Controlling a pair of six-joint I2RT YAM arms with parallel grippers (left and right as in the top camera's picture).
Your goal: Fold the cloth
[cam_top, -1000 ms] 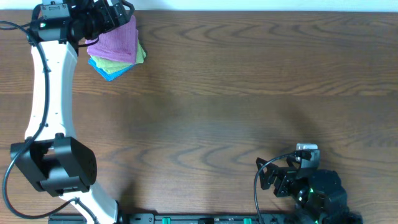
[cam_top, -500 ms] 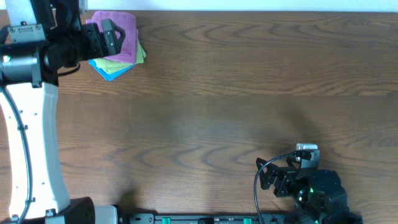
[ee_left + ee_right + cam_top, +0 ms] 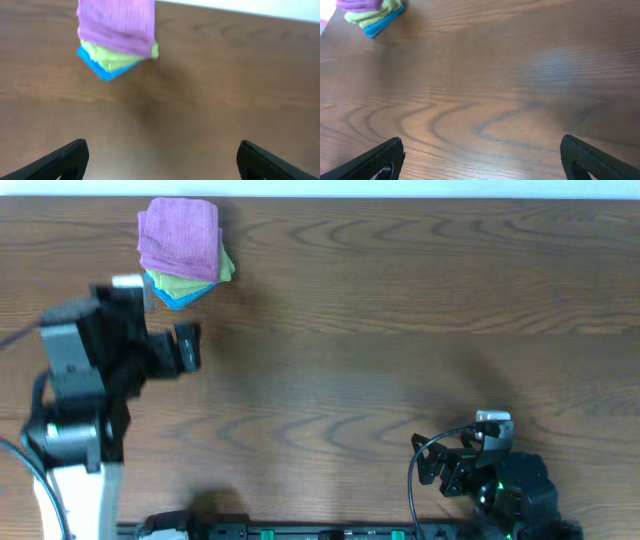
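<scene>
Having drawn back from the cloth (image 3: 179,238), left end effector (image 3: 162,156) gapes wide, empty.

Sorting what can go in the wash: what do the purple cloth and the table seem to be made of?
The purple cloth looks like soft, matte fabric, perhaps microfibre: fuzzy nap, rounded folds. The table looks like wood or wood-look laminate, low sheen: brown grain swirls.
</scene>
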